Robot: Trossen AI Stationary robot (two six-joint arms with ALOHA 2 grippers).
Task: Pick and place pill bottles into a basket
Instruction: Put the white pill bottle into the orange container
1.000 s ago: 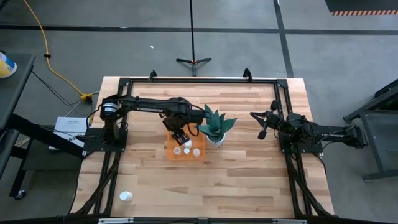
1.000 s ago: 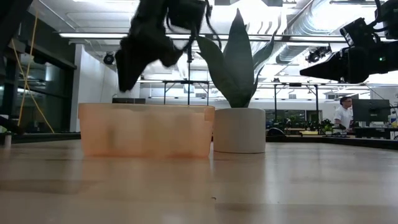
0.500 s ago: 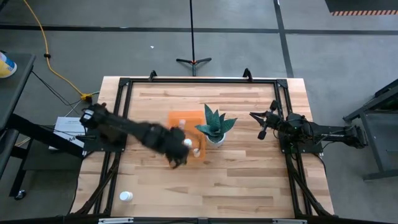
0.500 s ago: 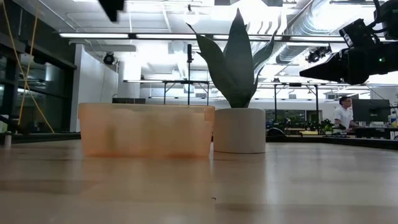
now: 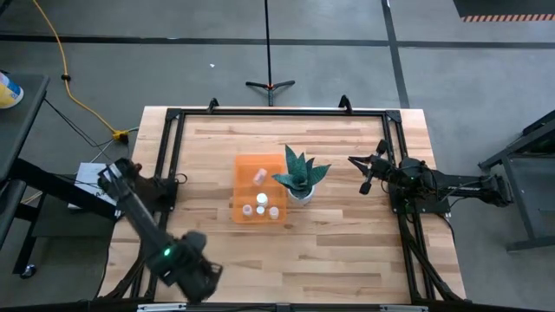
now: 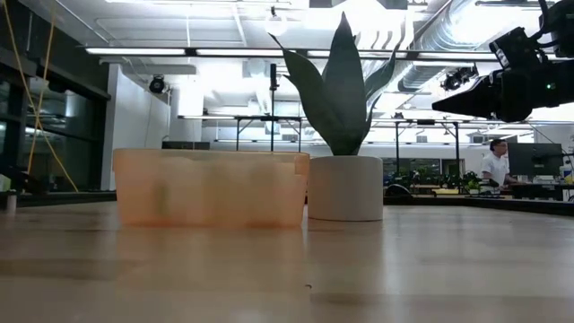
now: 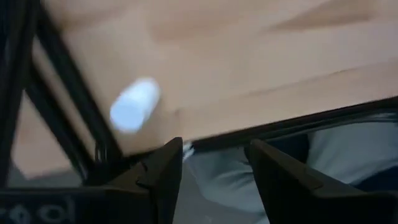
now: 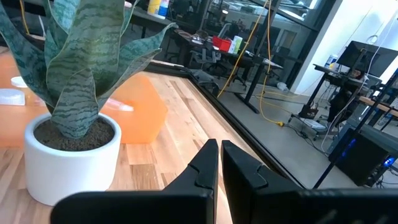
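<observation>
Left gripper (image 5: 201, 279) was at the table's near-left corner, fingers (image 7: 163, 169) spread with nothing between them. One stray pill bottle (image 7: 134, 104) stood upright on the wood just ahead of those fingers, beside the black frame rail (image 7: 73, 106); the arm hid it in the high view. Mid-table sat the orange basket (image 5: 245, 166) with five pill bottles (image 5: 261, 200) inside. The potted plant (image 5: 300, 174) touched the basket's right wall. Right gripper (image 5: 357, 162) hung off the table near the right edge, well apart from the basket, fingers (image 8: 206, 163) pressed nearly together and holding nothing. A person (image 6: 492, 167) stood far back in the room.
</observation>
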